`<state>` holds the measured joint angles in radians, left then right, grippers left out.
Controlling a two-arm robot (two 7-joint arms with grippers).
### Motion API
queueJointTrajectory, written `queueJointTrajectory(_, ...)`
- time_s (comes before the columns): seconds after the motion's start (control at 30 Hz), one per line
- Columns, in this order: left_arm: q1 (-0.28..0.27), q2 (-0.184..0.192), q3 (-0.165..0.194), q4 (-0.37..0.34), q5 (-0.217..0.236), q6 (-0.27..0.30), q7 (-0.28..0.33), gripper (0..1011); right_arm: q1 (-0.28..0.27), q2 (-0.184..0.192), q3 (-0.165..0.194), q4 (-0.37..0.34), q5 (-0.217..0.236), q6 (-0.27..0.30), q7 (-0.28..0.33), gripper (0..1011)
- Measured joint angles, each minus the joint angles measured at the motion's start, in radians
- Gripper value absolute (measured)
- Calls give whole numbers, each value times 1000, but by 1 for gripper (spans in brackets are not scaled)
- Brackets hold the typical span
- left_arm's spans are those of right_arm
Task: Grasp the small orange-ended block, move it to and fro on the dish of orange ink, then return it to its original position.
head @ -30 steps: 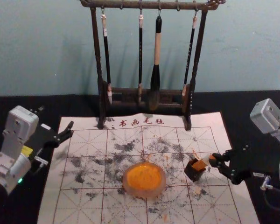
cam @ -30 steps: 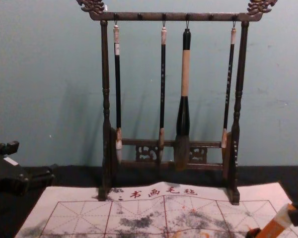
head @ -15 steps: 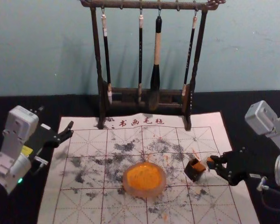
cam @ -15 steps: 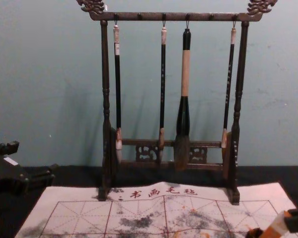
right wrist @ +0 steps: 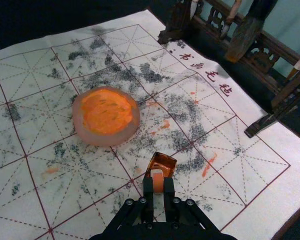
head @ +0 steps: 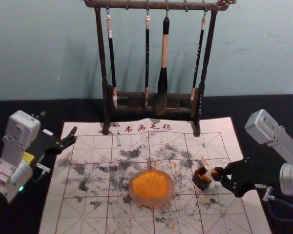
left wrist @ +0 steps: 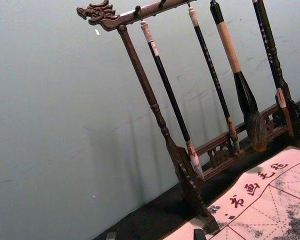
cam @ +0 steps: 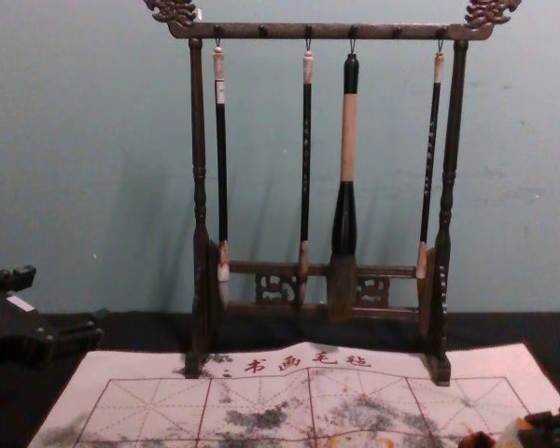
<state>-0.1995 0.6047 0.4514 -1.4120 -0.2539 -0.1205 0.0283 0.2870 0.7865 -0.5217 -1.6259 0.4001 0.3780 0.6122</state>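
Note:
The right gripper (head: 219, 176) is at the mat's right side, shut on the small block (head: 214, 174). In the right wrist view, the orange end of the block (right wrist: 157, 180) shows between the tips of the right gripper (right wrist: 158, 186), right against the small dark open box (right wrist: 163, 163). How far the block sits inside the box (head: 201, 179) I cannot tell. To the left of the box lies the round dish of orange ink (head: 151, 187). My left gripper (head: 72, 136) is parked at the mat's far left, open; in the left wrist view, the left gripper (left wrist: 155, 236) has its tips apart.
A dark wooden rack (head: 105, 100) with several hanging brushes stands behind the mat, its feet on the mat's back edge. The gridded, ink-stained mat (head: 90, 209) lies on a black table (head: 19, 111).
My right gripper has moved leftward and down with the block, bringing it to the small box. Less of the block shows now. The left arm has stayed still.

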Motion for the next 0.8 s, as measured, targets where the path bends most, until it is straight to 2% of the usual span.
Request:
queueJointTrajectory(0.2,0,0,0,0,0,0,0,1001,17,-9,-16,13,-18,7,8,95)
queueJointTrajectory(0.8,0,0,0,0,0,0,0,1001,27,-23,-22,30,-35,14,6,95)
